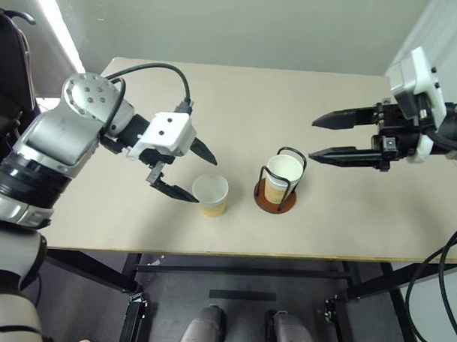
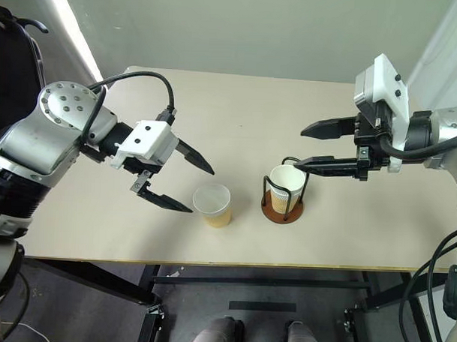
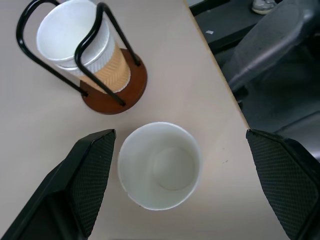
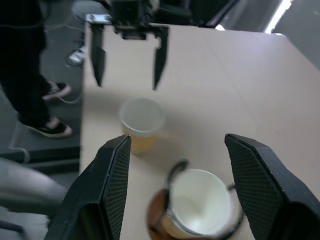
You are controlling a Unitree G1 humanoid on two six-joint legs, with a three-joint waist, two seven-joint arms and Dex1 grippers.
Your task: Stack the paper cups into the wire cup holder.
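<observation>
Beige table (image 1: 339,227) w/ the wire cup holder (image 1: 277,189) standing near its front edge, rust-brown disc base flat on the top, black wire loops upright. Stacked paper cups (image 1: 282,177) sat inside the loops; left wrist view showed two white rims nested one in the other, so at least two cups, probably just two, tan lower part showing between the wires. A single paper cup (image 1: 210,194) stood upright & empty on the table, just beside the holder on the robot's left, not touching it.

Left gripper (image 1: 188,172) was over the table on the far side of the loose cup from the holder, pointed down & across toward the cup. Jaws wide open, nothing held; in the left wrist view one finger (image 3: 87,182) sat close beside the cup's rim, the other well off it, no contact visible.

Right gripper (image 1: 323,138) hung above & to the right of the holder, roughly level, aimed left. Jaws stood well apart, empty, clear of the stacked cups & the wires below.

A person's legs & shoes (image 4: 47,125) stood on the floor beyond the table in the right wrist view.
</observation>
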